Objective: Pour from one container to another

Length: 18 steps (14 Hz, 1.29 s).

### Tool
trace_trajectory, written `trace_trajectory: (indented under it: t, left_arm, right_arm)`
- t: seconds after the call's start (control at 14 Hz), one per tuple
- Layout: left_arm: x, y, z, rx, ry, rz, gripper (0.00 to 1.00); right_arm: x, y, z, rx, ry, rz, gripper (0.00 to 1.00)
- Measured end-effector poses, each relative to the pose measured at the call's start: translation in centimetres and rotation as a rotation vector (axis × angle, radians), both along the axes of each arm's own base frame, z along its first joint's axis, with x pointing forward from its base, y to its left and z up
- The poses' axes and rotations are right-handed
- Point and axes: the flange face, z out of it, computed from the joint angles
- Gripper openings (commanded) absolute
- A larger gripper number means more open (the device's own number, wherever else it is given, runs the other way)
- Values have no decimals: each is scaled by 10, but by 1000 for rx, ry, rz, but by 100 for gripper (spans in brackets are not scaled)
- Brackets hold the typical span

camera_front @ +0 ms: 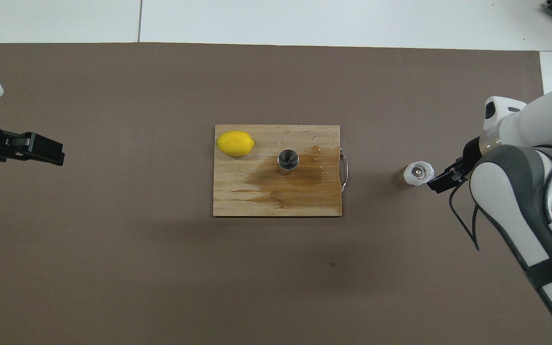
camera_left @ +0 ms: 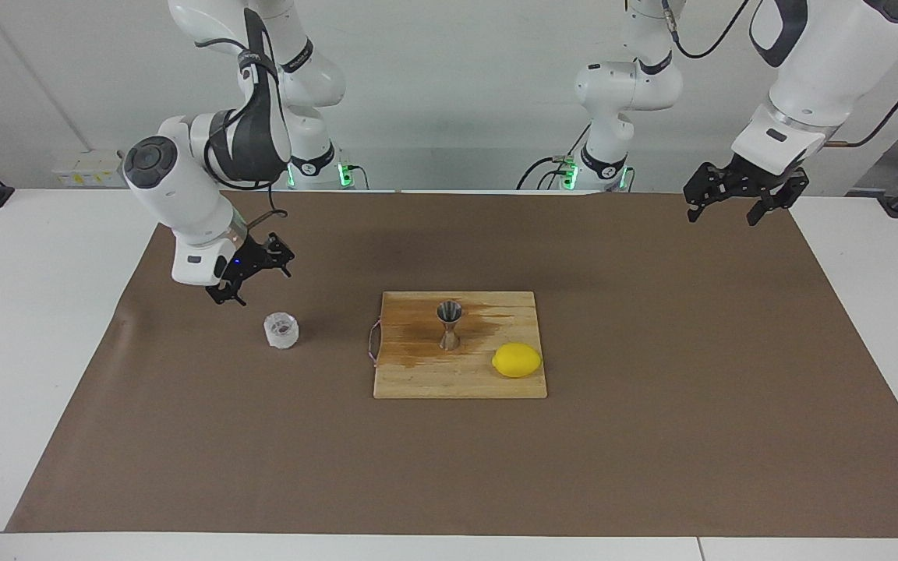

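Observation:
The clear faceted cup [camera_left: 281, 330] stands upright on the brown mat toward the right arm's end of the table; it also shows in the overhead view [camera_front: 418, 173]. The silver hourglass jigger [camera_left: 449, 323] stands upright on the wooden cutting board [camera_left: 418, 382], also visible from overhead [camera_front: 287, 161]. My right gripper [camera_left: 260, 286] hangs open and empty well above the mat beside the cup, on the cup's robot side, not touching it; from overhead it shows next to the cup [camera_front: 441, 180]. My left gripper [camera_left: 722, 218] waits, open and empty, above the middle of the mat's side at the left arm's end.
A yellow lemon [camera_left: 517, 360] lies on the board beside the jigger. A dark wet stain [camera_left: 426, 331] spreads over the board around the jigger. A metal handle [camera_left: 373, 343] sticks out of the board's edge toward the cup.

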Motion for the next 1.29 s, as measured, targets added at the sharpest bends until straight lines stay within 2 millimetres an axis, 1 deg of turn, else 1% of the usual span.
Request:
trace_trajectory:
  t: [0.07, 0.21, 0.29, 0.36, 0.43, 0.57, 0.71, 0.79, 0.86, 0.93, 1.0, 1.29]
  left_arm:
    - [0, 0, 0, 0, 0, 0, 100]
    - [0, 0, 0, 0, 0, 0, 100]
    - [0, 0, 0, 0, 0, 0, 100]
    - [0, 0, 0, 0, 0, 0, 100]
    - [0, 0, 0, 0, 0, 0, 100]
    - [0, 0, 0, 0, 0, 0, 100]
    - [0, 0, 0, 0, 0, 0, 100]
    - [0, 0, 0, 0, 0, 0, 100]
    - [0, 0, 0, 0, 0, 0, 100]
    - [0, 0, 0, 0, 0, 0, 100]
    - [0, 0, 0, 0, 0, 0, 100]
    - [0, 0, 0, 0, 0, 0, 100]
  right_arm:
    - [-1, -2, 8, -41, 17, -72, 100]
    - [-6, -4, 16, -95, 55, -239, 100]
    - [-7, -6, 23, -121, 74, -312, 100]
    - [-8, -7, 33, -138, 89, -369, 100]
    - [-8, -10, 50, -148, 94, -420, 100]
    - [-11, -15, 95, -150, 56, -525, 100]
    - [-22, -11, 139, -119, -9, -584, 100]
    - [-29, -9, 155, -107, -33, -591, 100]
    - [-35, -8, 165, -99, -48, -594, 100]
    - [-38, -8, 170, -96, -54, -595, 100]
    - [-39, -8, 170, -95, -54, -595, 100]
    - [-37, -5, 165, -96, -44, -588, 100]
